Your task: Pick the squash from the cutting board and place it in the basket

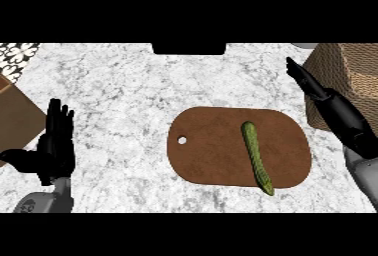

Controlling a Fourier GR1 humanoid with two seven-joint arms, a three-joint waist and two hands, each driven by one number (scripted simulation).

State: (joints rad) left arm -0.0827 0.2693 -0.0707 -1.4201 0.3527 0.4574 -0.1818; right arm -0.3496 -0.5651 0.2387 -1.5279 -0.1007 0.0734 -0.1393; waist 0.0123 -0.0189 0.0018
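A long, thin green squash (256, 156) lies on the brown cutting board (214, 150), towards its right side, with its near tip past the board's front edge. A woven basket (347, 75) stands at the right edge of the counter. My right hand (332, 107) hangs to the right of the board, in front of the basket, its fingers straight and pointing away from me, apart from the squash. At the left edge my left hand (55, 142) rests open, fingers up.
A brown wooden box (15, 117) sits at the far left edge. A dark object (188, 48) shows at the counter's back edge. The counter (125, 100) is white marble between my left hand and the board.
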